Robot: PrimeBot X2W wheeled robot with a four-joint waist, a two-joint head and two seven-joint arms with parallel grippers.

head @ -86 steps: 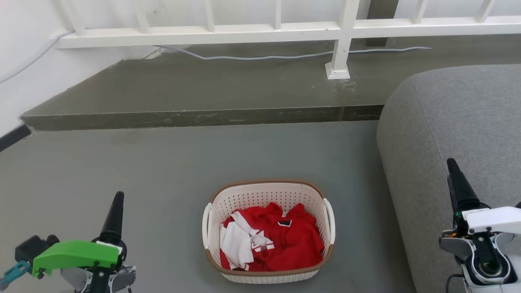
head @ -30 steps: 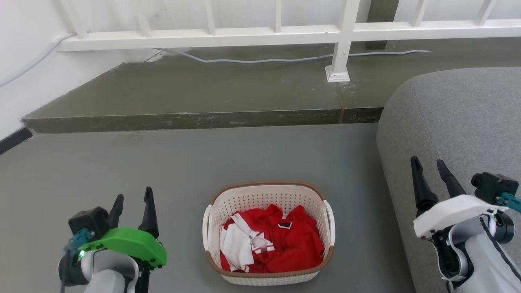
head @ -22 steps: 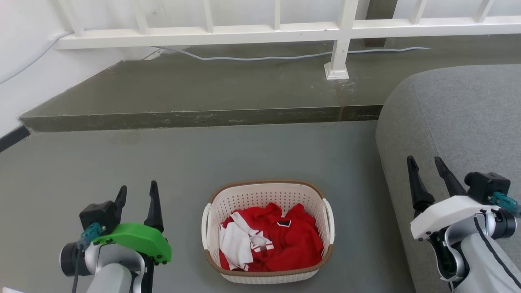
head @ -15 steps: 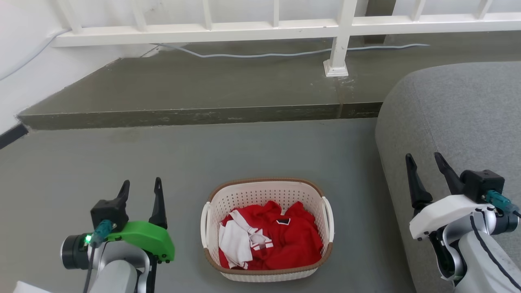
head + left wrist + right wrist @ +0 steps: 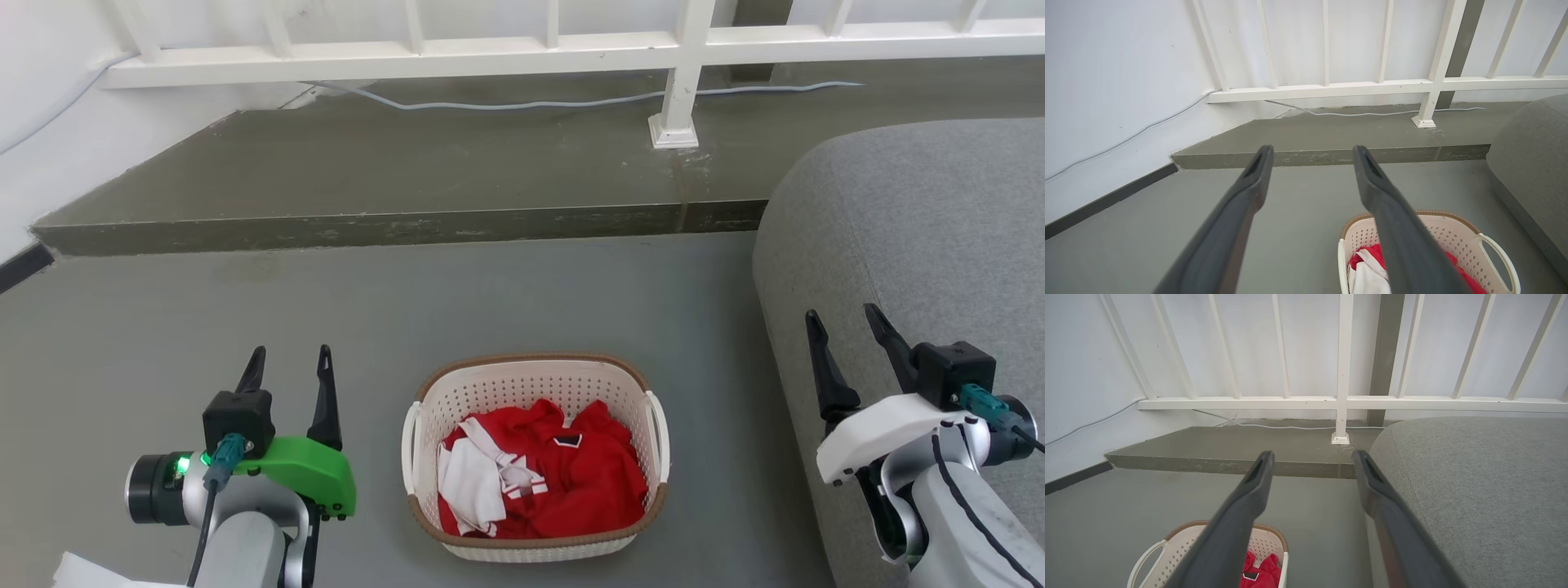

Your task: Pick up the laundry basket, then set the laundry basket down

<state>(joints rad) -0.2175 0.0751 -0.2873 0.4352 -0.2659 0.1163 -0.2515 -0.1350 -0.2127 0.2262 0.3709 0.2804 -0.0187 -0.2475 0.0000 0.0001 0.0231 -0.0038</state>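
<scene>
Both spread: left hand, right hand flanking laundry basket.

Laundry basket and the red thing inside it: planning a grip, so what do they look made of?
The laundry basket: likely moulded plastic, matte cream, given its regular punched holes. The red garment: soft cloth, judging by its crumpled folds.
</scene>
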